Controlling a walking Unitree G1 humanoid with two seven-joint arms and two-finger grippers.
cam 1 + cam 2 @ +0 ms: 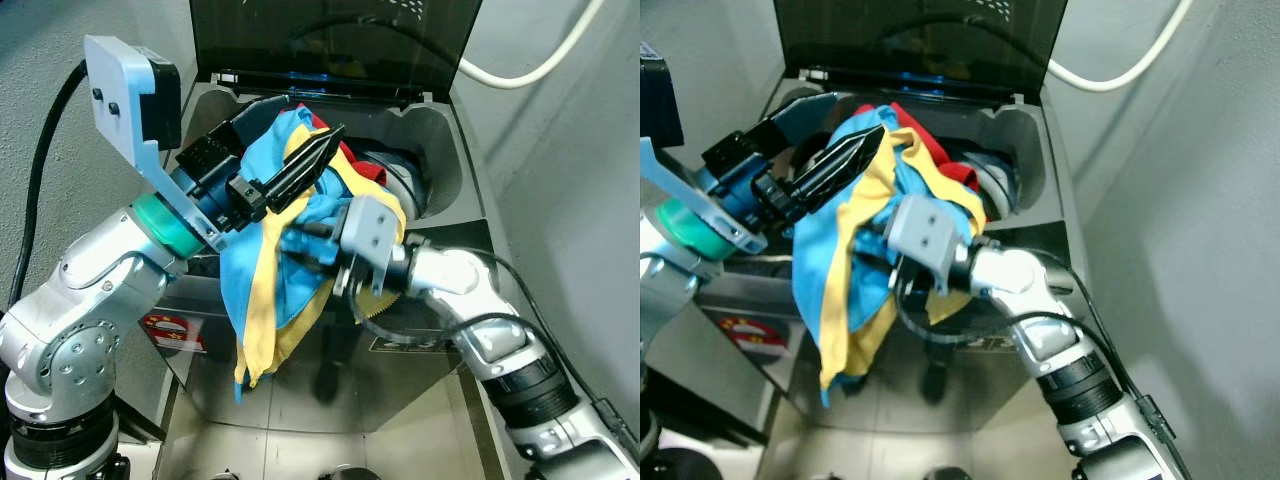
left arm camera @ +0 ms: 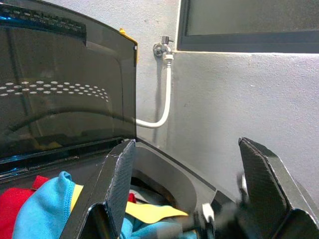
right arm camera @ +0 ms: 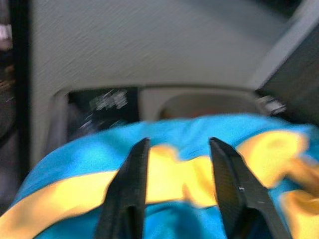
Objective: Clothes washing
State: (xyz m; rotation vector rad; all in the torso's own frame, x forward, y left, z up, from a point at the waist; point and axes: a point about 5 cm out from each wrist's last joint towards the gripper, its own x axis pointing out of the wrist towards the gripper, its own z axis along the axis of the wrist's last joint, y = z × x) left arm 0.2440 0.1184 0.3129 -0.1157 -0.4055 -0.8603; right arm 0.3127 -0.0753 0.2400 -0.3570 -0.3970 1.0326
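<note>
A blue and yellow garment (image 1: pixel 268 275) hangs in front of the open top-loading washing machine (image 1: pixel 445 160). It is draped over my left gripper (image 1: pixel 322 148), whose fingers point toward the wall behind the machine. In the left wrist view this left gripper (image 2: pixel 185 145) stands open, with the cloth lying under its fingers. My right gripper (image 1: pixel 308 240) reaches in from the right and pushes into the hanging cloth at mid height. In the right wrist view its fingers (image 3: pixel 130 184) are apart, with blue and yellow fabric right behind them. Red cloth (image 1: pixel 368 170) lies at the drum's mouth.
The dark lid (image 1: pixel 330 40) stands upright behind the opening. A white hose (image 1: pixel 525 70) runs along the grey wall to a tap (image 2: pixel 162 48). Grey walls close in on both sides. A red sticker (image 1: pixel 172 330) marks the machine's front left.
</note>
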